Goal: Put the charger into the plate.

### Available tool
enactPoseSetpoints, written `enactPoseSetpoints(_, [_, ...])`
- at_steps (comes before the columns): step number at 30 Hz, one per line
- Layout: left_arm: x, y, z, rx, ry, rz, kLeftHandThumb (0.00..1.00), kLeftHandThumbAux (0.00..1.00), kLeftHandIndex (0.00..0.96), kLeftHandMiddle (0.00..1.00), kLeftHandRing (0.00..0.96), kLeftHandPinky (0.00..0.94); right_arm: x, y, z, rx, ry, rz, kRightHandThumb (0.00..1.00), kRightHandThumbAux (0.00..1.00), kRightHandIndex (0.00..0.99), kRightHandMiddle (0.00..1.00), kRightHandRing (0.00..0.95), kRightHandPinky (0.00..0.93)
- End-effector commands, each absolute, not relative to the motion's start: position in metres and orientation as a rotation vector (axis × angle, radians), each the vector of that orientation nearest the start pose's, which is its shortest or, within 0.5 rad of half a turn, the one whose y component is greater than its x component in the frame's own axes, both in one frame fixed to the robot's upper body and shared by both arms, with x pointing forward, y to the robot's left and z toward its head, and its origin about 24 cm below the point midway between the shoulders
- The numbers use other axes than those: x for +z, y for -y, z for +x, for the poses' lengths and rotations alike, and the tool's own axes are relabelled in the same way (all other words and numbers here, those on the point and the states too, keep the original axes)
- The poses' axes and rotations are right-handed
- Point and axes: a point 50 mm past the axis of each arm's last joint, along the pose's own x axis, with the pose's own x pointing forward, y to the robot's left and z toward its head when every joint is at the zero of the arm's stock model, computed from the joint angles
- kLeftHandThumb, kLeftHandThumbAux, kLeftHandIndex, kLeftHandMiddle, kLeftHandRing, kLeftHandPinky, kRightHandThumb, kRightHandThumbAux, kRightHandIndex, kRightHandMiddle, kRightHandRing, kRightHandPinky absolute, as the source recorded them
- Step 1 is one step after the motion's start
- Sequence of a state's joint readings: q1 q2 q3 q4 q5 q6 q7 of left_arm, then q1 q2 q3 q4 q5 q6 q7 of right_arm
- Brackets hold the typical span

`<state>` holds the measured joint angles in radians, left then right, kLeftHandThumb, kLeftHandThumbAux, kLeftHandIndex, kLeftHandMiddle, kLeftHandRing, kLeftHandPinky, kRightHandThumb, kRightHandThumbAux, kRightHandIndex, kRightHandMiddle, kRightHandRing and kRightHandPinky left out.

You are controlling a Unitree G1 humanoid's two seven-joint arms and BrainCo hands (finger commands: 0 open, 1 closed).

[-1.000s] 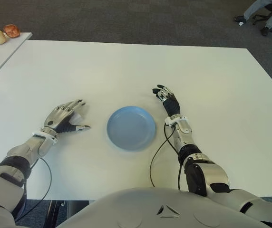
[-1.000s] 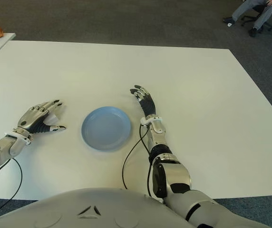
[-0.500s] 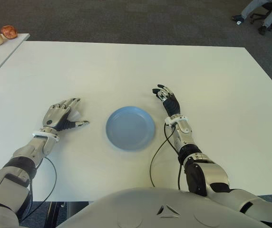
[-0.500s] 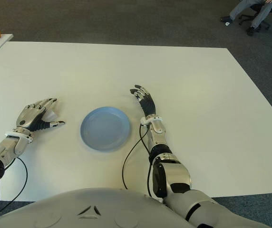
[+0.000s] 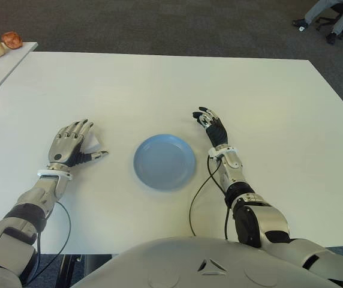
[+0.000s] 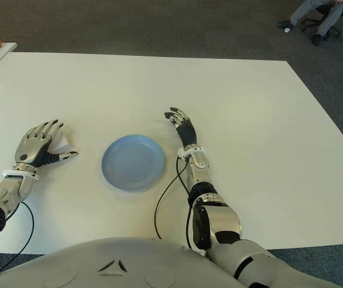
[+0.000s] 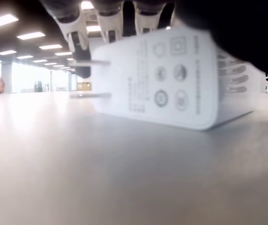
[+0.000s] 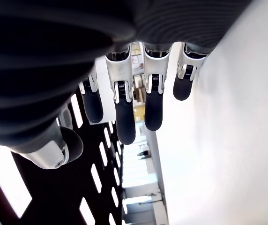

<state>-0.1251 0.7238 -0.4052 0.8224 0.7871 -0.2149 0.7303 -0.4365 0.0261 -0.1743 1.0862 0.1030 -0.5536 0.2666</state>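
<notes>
Charger (image 7: 171, 79) on table under the open left hand (image 5: 68, 143)

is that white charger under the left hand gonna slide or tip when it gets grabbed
The charger looks like a rigid, smooth plastic block lying flat on the table, so it will probably slide rather than tip or roll. Its two prongs stick out sideways and may snag the left hand's fingers.

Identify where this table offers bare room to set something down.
Bare white table runs behind the blue plate, and right of the right hand to the table's edge. The plate itself is empty. Crowded: the left hand hovers over the white charger.
</notes>
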Motion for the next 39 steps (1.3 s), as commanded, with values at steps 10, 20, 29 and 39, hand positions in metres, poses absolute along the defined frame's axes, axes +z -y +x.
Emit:
enactPoseSetpoints(10, [-0.031,-0.318,0.198,-0.030,-0.186,1.692,0.305,0.305,0.000,0.000,0.000,0.002,-0.064,0.135,0.268,0.149,-0.283,0.196,0.000,0.571,0.208,0.330,0.242,0.116])
enactPoseSetpoints(20, [-0.027,-0.316,0.191,0.012,-0.228,1.651,0.323,0.333,0.000,0.000,0.017,0.162,-0.064,0.134,0.268,0.155,-0.281,0.191,0.000,0.572,0.218,0.331,0.235,0.090])
enactPoseSetpoints(29, [-0.027,-0.314,0.186,0.060,-0.257,1.654,0.360,0.392,0.003,0.048,0.143,0.288,-0.064,0.135,0.268,0.158,-0.281,0.188,0.000,0.572,0.219,0.329,0.232,0.098])
enactPoseSetpoints(39, [-0.027,-0.312,0.181,0.064,-0.305,1.661,0.368,0.411,0.024,0.155,0.238,0.331,-0.064,0.134,0.268,0.161,-0.282,0.199,0.000,0.578,0.226,0.335,0.246,0.128])
